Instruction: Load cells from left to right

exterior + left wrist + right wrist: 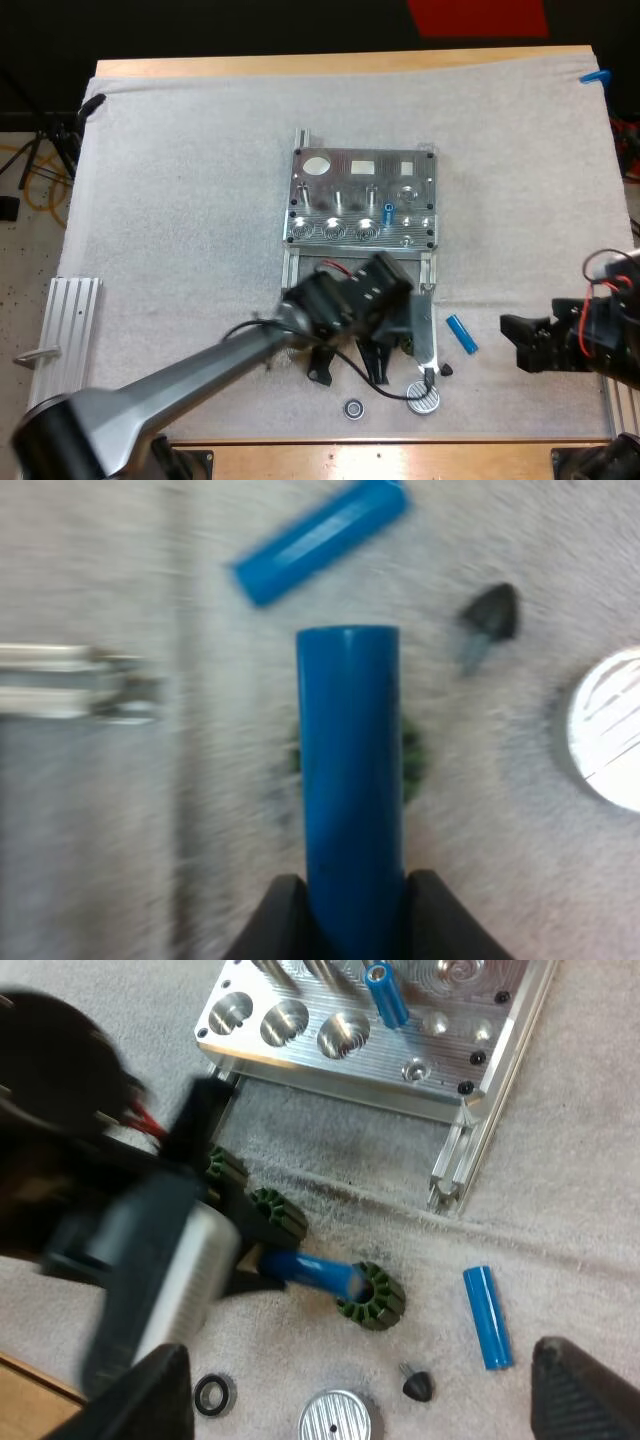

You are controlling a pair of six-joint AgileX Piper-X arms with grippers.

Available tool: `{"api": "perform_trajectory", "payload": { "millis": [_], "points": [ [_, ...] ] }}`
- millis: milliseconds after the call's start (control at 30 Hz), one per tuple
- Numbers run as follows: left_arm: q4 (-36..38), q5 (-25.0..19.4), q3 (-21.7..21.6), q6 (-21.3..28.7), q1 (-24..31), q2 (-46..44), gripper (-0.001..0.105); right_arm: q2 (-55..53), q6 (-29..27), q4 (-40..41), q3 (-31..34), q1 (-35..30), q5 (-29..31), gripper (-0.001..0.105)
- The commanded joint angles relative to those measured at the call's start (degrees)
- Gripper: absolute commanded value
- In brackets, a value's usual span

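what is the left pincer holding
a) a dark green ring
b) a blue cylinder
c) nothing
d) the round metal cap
b: in the left wrist view the left pincer presses on a blue cylinder from both sides.

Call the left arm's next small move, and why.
Probably lift the left gripper and carry it to the fixture's leftmost empty hole. It is shut on a cell whose tip is in the air above a green ring, short of the fixture. That hole is empty, and loading runs left to right.
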Motion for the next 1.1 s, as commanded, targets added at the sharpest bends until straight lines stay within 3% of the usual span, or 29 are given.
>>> {"api": "perform_trajectory", "payload": {
  "millis": [0, 267, 433, 867, 1067],
  "points": [
    [0.90, -0.96, -0.46, -0.31, 0.82, -2.01, 0.000, 1.12, -0.38, -0.47, -0.55, -0.02, 0.24, 0.068],
    [4.23, -0.96, -0.36, 1.86, 3.82, -12.91, 0.000, 7.80, -3.86, -4.66, -0.53, -0.02, -3.40, 0.068],
    [5.49, -1.45, -0.28, 1.91, 3.81, -18.00, 0.000, 10.86, -4.14, -7.98, -0.53, -0.02, -7.46, 0.062],
    [8.35, -1.50, -0.28, 2.49, 3.81, -28.11, 0.000, 17.53, -4.75, -16.20, -0.41, -0.02, -33.38, 0.062],
    [8.13, -1.85, -0.28, 1.81, 3.81, -28.37, 0.000, 20.65, -4.53, -20.31, -0.41, -0.02, -39.72, 0.062]
  ]
}}
